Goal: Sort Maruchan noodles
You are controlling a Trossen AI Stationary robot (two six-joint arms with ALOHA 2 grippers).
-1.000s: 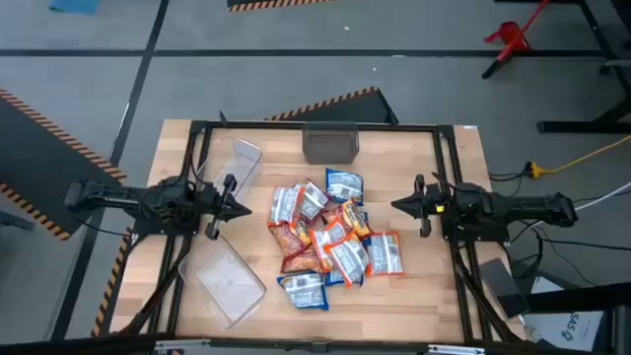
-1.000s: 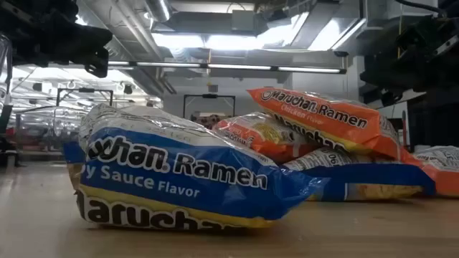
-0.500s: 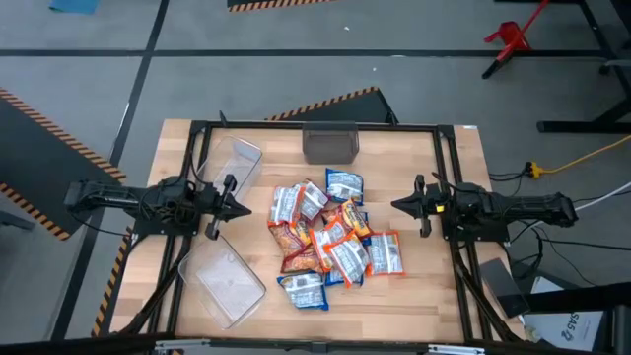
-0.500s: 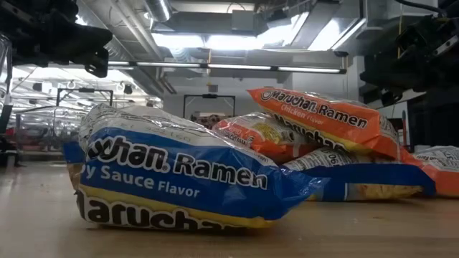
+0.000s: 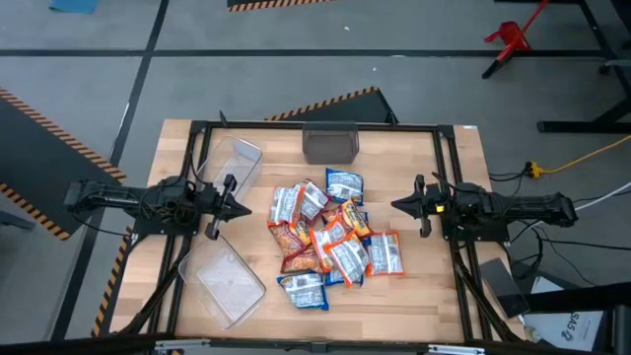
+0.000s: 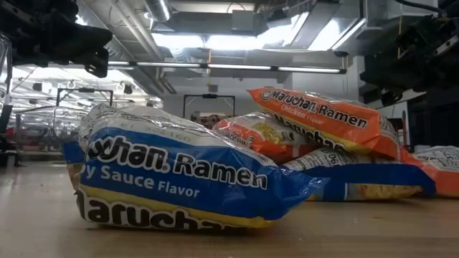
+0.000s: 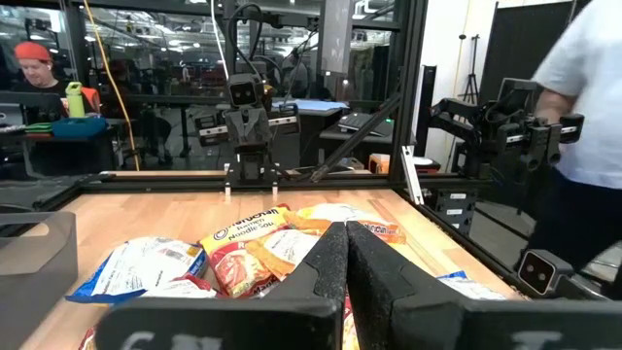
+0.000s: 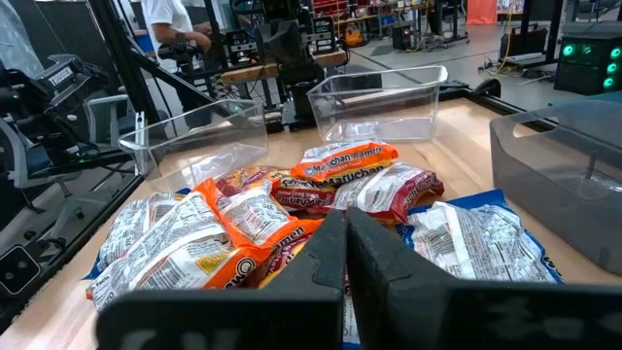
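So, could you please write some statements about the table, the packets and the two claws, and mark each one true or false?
1. The noodle packets lie in one heap in the middle of the table. True.
2. The left claw holds a blue packet. False: it is shut on nothing, off to the heap's left.
3. The right claw is shut and apart from the heap. True.
4. Each clear bin already has packets in it. False: the two clear bins on the left are empty.
5. A grey bin stands at the table's far edge. True.
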